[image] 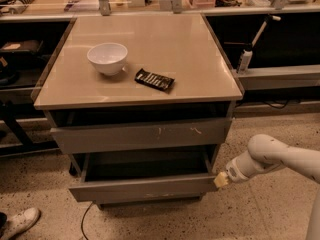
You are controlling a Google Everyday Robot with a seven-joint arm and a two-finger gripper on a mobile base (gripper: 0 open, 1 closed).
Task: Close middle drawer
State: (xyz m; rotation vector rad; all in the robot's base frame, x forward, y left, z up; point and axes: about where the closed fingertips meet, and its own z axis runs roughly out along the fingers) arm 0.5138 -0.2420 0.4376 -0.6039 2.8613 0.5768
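Observation:
The middle drawer [145,188] is a wide, shallow grey drawer with a plain front. It stands part open below the taller grey drawer front with pale scratch marks [145,134], and its dark inside [145,164] shows. My gripper [220,180] is at the end of the white arm [270,156] that comes in from the right. Its tip is against the right end of the middle drawer's front, low near the floor.
A white bowl [107,58] and a dark snack packet [154,79] lie on the cabinet top [165,39]. A white shoe [20,221] is on the speckled floor at lower left. Dark shelving [20,64] flanks the cabinet on the left, and a white bottle [244,60] stands on the right.

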